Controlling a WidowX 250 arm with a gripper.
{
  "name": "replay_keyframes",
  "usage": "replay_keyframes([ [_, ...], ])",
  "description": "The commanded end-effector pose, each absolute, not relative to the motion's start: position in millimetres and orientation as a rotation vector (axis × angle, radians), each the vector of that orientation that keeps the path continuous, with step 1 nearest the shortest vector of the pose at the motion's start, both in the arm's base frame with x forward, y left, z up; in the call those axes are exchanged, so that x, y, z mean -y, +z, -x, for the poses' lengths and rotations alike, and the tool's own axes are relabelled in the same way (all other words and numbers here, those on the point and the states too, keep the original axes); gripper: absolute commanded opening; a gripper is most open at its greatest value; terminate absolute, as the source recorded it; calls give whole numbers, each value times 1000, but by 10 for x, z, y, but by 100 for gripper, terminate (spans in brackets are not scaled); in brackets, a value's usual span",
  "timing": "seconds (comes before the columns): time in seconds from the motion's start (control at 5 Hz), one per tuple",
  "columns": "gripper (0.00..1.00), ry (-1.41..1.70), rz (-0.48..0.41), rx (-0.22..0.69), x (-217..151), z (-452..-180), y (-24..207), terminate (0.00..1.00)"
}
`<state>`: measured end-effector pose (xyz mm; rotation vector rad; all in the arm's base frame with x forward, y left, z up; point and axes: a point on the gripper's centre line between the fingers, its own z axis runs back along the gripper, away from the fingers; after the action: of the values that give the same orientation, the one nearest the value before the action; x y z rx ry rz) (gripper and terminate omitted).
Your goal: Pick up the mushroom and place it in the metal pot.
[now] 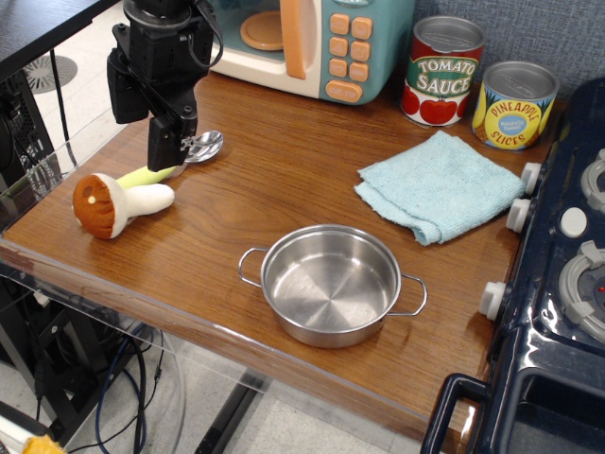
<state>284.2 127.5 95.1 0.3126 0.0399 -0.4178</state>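
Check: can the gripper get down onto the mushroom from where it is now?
Probably yes. The gripper hangs just above and behind the mushroom, which lies on its side near the table's left edge with nothing on top. The green-handled spoon lies close behind the stem and could get nudged.

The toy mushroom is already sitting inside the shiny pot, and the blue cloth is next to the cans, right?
Not quite. The mushroom lies on the table's left edge, beside the spoon; the metal pot is empty. The observation image shows it. The blue cloth is indeed near the cans.
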Motion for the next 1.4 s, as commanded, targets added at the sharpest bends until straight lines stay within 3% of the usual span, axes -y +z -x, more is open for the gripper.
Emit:
replay_keyframes([
  [0.0, 100, -418, -313, -40, -1275, -2842, 951, 0],
  [0.2, 100, -403, -292, -61, -1443, -2789, 1018, 0],
  [0.6, 100, -340, -357, -114, -1787, -2600, 1002, 0],
  [1.0, 100, -400, -383, -174, -1930, -2424, 801, 0],
  [1.2, 100, -473, -244, -163, -1914, -2396, 649, 0],
])
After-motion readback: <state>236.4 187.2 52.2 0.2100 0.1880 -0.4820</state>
